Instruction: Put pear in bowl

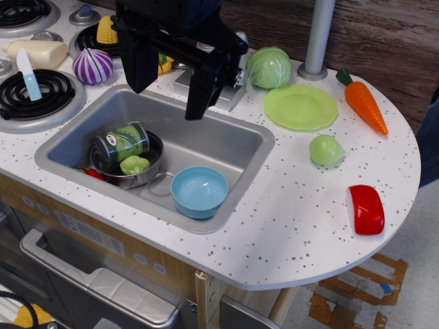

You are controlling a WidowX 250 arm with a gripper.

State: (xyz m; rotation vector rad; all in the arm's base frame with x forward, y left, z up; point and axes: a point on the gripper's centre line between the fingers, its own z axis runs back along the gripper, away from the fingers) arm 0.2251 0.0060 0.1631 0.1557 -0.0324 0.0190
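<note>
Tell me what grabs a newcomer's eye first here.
The black end effector looms open over the back of the grey sink. In the sink's front corner sits the empty light-blue bowl. Right of the sink, the pale-green pear lies on the speckled counter.

Gripper (168, 86): black, boxy housing up top, two long flat black fingers (199, 89) tapering downward. Silver-grey metal faucet base on the counter behind the fingers. No markings legible.
</note>
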